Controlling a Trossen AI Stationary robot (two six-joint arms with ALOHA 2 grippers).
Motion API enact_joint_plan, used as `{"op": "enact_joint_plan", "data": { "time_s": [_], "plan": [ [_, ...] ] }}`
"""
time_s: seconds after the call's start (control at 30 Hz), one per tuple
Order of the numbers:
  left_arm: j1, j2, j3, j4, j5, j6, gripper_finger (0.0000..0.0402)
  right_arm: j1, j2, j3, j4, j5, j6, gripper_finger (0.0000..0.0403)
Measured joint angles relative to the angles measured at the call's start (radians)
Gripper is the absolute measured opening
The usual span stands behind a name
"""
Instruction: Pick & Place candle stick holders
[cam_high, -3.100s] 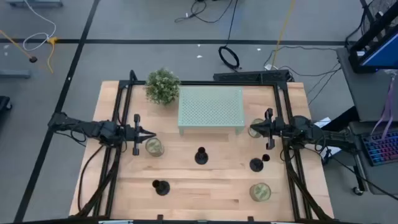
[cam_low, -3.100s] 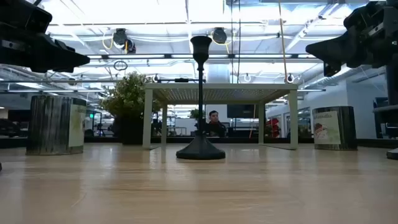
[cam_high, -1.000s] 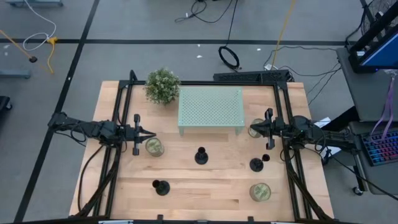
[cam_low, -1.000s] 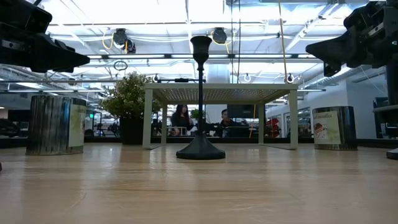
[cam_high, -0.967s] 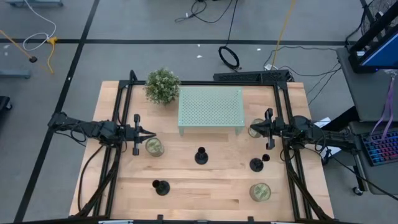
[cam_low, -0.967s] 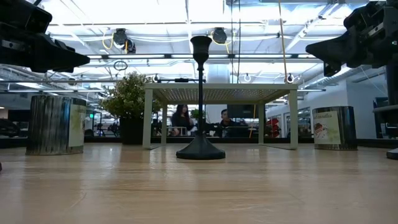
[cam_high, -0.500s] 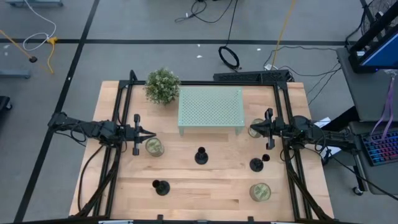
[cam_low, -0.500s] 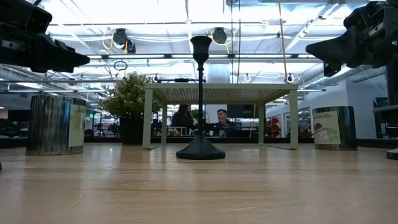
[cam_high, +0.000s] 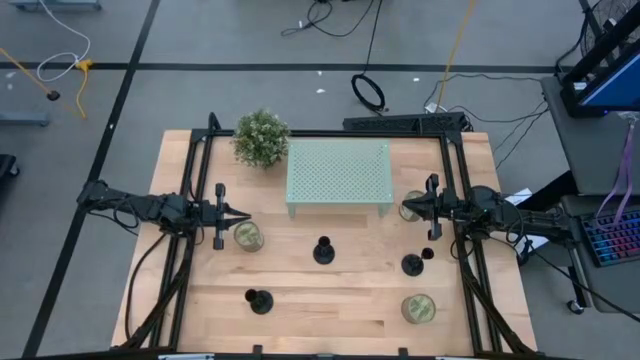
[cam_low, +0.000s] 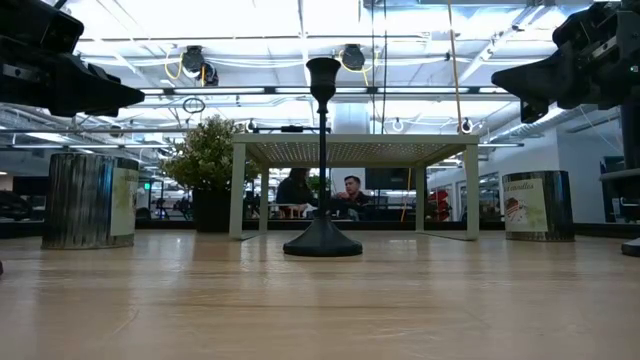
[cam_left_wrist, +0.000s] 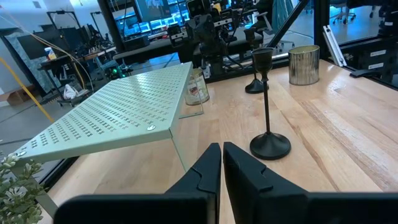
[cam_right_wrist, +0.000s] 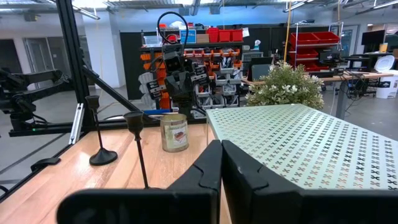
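Note:
Three matte-black candle stick holders stand upright on their round bases on the wooden table: one at the middle, one toward the right, one at the near left. My left gripper hovers shut and empty at the left, above the table, pointing toward the right edge. My right gripper hovers shut and empty at the right, pointing toward the left edge. The left wrist view shows the middle holder ahead of the shut fingers. The right wrist view shows it beyond its shut fingers.
A pale green perforated stand stands at the far middle, with a potted plant at its left. Gold-green jars stand by the left gripper, under the right gripper and at the near right. People sit in the room behind.

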Motion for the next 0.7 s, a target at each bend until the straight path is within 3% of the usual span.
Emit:
{"op": "enact_joint_plan", "data": {
  "time_s": [0.47,0.6,0.7],
  "plan": [
    [0.000,0.000,0.000,-0.002,0.001,0.006,0.0026,0.000,0.000,0.000,0.000,0.000,0.000,0.0004],
    [0.004,-0.001,0.007,-0.008,0.028,0.328,0.0026,0.000,0.000,0.000,0.000,0.000,0.000,0.0004],
    [0.004,0.000,0.009,0.075,0.000,0.423,0.0026,0.000,0.000,0.000,0.000,0.000,0.000,0.0004]
  ]
}}
